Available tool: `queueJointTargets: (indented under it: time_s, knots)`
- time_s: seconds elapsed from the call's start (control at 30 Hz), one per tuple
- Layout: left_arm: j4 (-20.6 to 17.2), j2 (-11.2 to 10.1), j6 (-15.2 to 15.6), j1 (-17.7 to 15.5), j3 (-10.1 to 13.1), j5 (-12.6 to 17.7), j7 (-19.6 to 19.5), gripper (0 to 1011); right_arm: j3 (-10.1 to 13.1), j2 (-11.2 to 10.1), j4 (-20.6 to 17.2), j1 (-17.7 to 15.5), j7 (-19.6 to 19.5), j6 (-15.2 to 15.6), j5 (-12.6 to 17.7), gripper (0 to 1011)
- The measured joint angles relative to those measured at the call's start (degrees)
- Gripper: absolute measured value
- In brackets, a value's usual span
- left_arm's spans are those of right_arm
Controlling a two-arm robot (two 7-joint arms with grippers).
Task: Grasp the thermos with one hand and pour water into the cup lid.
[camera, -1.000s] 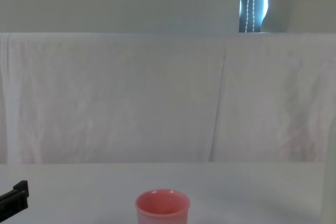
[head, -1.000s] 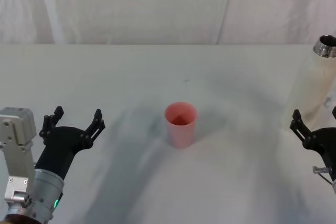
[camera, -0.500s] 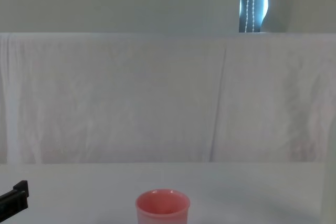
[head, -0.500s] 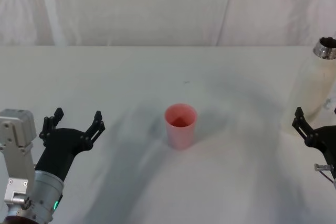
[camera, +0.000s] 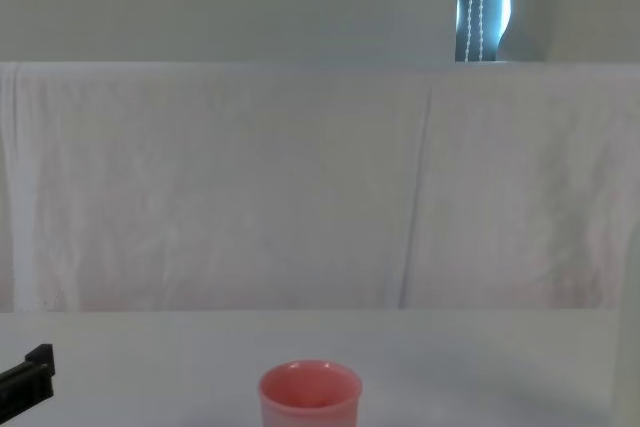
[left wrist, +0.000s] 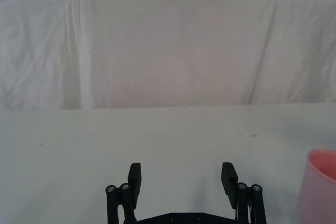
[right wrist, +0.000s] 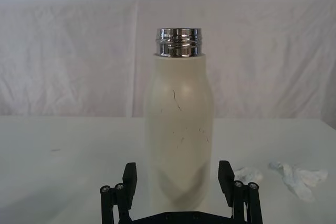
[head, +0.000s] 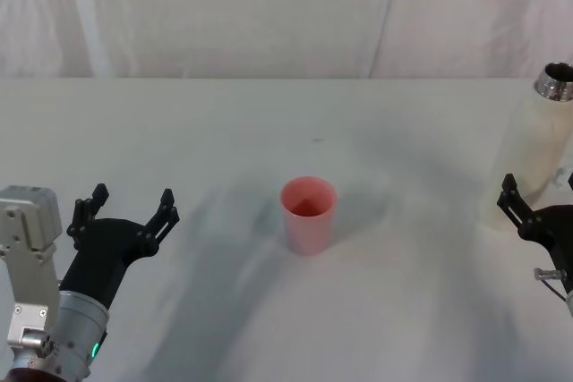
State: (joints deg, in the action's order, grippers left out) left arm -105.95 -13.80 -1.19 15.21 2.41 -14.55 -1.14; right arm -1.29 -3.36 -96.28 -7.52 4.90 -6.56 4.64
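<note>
The cream-white thermos (head: 535, 145) stands upright with its silver neck uncapped at the table's far right. My right gripper (head: 540, 187) is open just in front of its base, touching nothing. In the right wrist view the thermos (right wrist: 180, 129) rises straight ahead, beyond the open right gripper (right wrist: 177, 168). The pink cup lid (head: 309, 213) stands upright mid-table; the chest view shows its rim (camera: 310, 388). My left gripper (head: 132, 196) hovers open at the near left, well away from the cup lid. The left wrist view has that gripper (left wrist: 181, 169) open, with the cup lid (left wrist: 320, 184) off to one side.
The table has a smooth white top, and a white draped backdrop (head: 269, 6) closes off its far edge. Crumpled white tissue (right wrist: 294, 178) lies on the table beside the thermos. There is bare tabletop between the cup lid and the thermos.
My right gripper has crept slightly forward toward the thermos base. The left arm, cup lid and thermos have stayed where they were.
</note>
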Motion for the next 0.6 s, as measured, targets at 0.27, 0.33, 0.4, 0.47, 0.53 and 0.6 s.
queueJointTargets:
  time_s: [0.27, 0.33, 0.4, 0.47, 0.53, 0.6]
  knots:
    - [0.0, 0.0, 0.0, 0.0, 0.0, 0.0, 0.0, 1001, 0.2, 0.0, 1.3, 1.6, 0.0, -0.2, 0.1, 1000]
    - [0.0, 0.0, 0.0, 0.0, 0.0, 0.0, 0.0, 1001, 0.3, 0.0, 1.6, 1.8, 0.1, -0.2, 0.2, 1000]
    - [0.0, 0.0, 0.0, 0.0, 0.0, 0.0, 0.0, 1001, 0.3, 0.0, 1.9, 2.2, 0.2, -0.2, 0.3, 1000]
    - [0.0, 0.0, 0.0, 0.0, 0.0, 0.0, 0.0, 1001, 0.3, 0.0, 2.3, 2.5, 0.3, -0.2, 0.3, 1000]
    - [0.0, 0.0, 0.0, 0.0, 0.0, 0.0, 0.0, 1001, 0.2, 0.0, 2.6, 2.8, 0.3, -0.2, 0.3, 1000]
    - [0.0, 0.0, 0.0, 0.0, 0.0, 0.0, 0.0, 1001, 0.2, 0.0, 2.9, 3.0, 0.3, -0.2, 0.3, 1000]
